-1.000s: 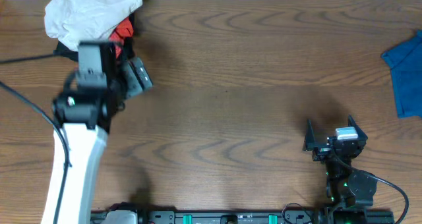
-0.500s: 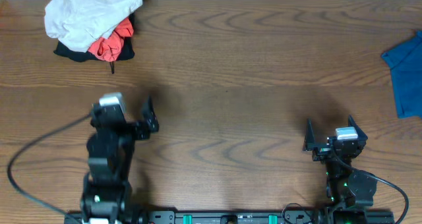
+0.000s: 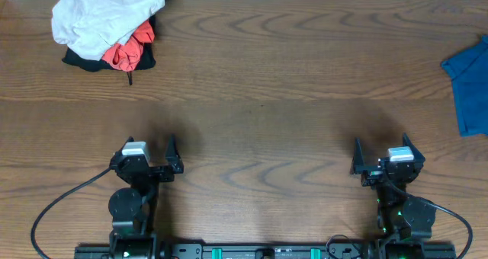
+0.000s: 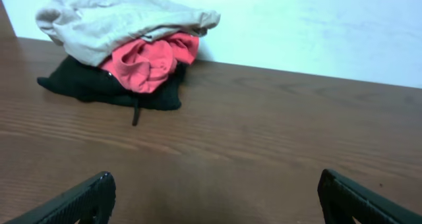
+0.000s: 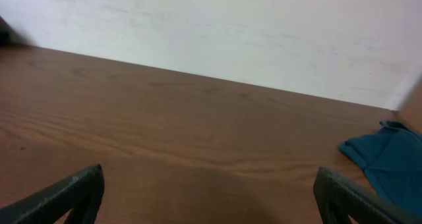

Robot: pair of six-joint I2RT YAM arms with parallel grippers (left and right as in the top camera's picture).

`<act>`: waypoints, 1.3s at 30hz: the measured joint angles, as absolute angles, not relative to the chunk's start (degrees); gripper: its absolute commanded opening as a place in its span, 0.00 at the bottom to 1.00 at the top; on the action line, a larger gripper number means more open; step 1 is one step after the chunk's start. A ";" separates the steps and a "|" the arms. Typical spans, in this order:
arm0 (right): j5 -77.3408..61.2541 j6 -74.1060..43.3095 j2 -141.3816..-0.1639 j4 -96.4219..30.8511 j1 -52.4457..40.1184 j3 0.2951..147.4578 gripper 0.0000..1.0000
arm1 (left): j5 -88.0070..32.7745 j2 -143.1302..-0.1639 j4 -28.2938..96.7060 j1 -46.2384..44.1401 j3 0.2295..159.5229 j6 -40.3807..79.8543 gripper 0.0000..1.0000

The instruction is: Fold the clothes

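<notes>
Two grippers rest near the front edge of the table [image 3: 259,99] in the overhead view, the left gripper [image 3: 150,148] and right gripper [image 3: 381,148] both spread wide and holding nothing; the clothes pile [image 3: 103,27] lies at the far left corner, a blue garment [image 3: 467,84] at the right edge, both well apart from the arms. From the left wrist, parted fingers [image 4: 76,201] frame the pile: beige cloth [image 4: 119,23] on top, red cloth [image 4: 151,62] beneath, black cloth [image 4: 79,85] at the bottom. From the right wrist, parted fingers [image 5: 62,194] again, the blue garment far right.
</notes>
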State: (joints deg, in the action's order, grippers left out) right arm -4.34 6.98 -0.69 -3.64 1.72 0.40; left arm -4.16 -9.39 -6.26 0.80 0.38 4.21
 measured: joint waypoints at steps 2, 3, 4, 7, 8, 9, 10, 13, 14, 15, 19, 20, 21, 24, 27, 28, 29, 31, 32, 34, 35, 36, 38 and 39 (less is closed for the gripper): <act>-4.34 6.98 -0.69 -3.64 1.72 0.40 0.99 | -4.16 -8.12 -6.31 1.10 0.38 4.12 0.98; -4.34 6.98 -0.69 -3.64 1.72 0.40 0.99 | -4.16 -7.53 -6.28 1.15 0.38 4.01 0.98; -4.34 6.98 -0.69 -3.64 1.72 0.40 0.99 | -4.16 -7.14 -6.26 1.30 0.38 3.97 0.98; -4.34 6.98 -0.69 -3.64 1.72 0.40 0.99 | -4.16 -5.13 -5.21 1.52 0.38 2.96 0.98; -4.34 6.98 -0.69 -3.64 1.72 0.40 0.99 | -4.16 -4.27 -4.27 1.52 0.38 2.55 0.98; -4.34 6.98 -0.69 -3.64 1.72 0.40 0.99 | -4.14 -3.46 -3.22 1.52 0.38 2.07 0.98; -4.32 6.98 -0.69 -3.62 1.72 0.40 0.99 | -4.16 -2.81 -2.37 1.52 0.38 1.58 0.98; -4.32 6.98 -0.69 -3.62 1.72 0.40 0.99 | -4.34 -1.17 -0.19 1.52 0.38 0.43 0.98; -4.34 6.98 -0.69 -3.64 1.72 0.40 0.99 | -4.38 -0.91 -0.10 1.52 0.38 0.05 0.98; -4.34 6.96 -0.69 -3.64 1.72 0.40 0.99 | -4.38 -0.78 0.19 1.52 0.43 -0.43 0.98; -4.34 6.98 -0.69 -3.64 1.72 0.40 0.99 | -4.36 -0.69 0.91 1.52 0.67 -2.09 0.98; -4.34 6.96 -0.69 -3.64 1.72 0.40 0.99 | -4.38 -0.64 0.93 1.52 0.69 -2.66 0.98; -4.34 6.98 -0.69 -3.64 1.72 0.40 0.99 | -4.45 -0.62 0.95 1.52 0.69 -3.18 0.98; -4.32 6.98 -0.69 -3.64 1.72 0.40 0.99 | -4.58 -0.62 1.02 1.83 0.69 -4.29 0.98; -4.32 6.98 -0.69 -3.64 1.72 0.40 0.99 | -4.58 -0.62 1.02 2.31 0.69 -4.69 0.98; -4.32 6.98 -0.69 -3.64 1.72 0.40 0.99 | -4.58 -0.62 1.02 2.55 0.69 -4.80 0.98; -4.32 6.98 -0.69 -3.64 1.72 0.40 0.99 | -4.56 -0.62 1.02 2.63 0.69 -4.82 0.98; -4.34 6.98 -0.69 -3.64 1.72 0.40 0.99 | -4.58 -0.62 1.02 2.81 0.69 -4.89 0.98; -4.34 6.98 -0.69 -3.64 1.72 0.40 0.99 | -4.58 -0.62 1.02 2.81 0.69 -4.95 0.98; -4.32 6.98 -0.69 -3.64 1.72 0.40 0.99 | -4.58 -0.62 0.99 2.81 0.69 -4.97 0.98; -4.34 6.96 -0.69 -3.64 1.72 0.40 0.99 | -4.58 -0.62 1.02 2.81 0.71 -4.97 0.98; -4.34 6.98 -0.69 -3.64 1.72 0.40 0.99 | -4.58 -0.62 0.99 2.81 0.71 -4.97 0.98; -4.34 6.98 -0.69 -3.64 1.72 0.40 0.99 | -4.58 -0.62 0.99 2.81 0.71 -4.97 0.98; -4.34 6.98 -0.69 -3.64 1.72 0.40 0.99 | -4.58 -0.62 0.99 2.81 0.71 -4.97 0.98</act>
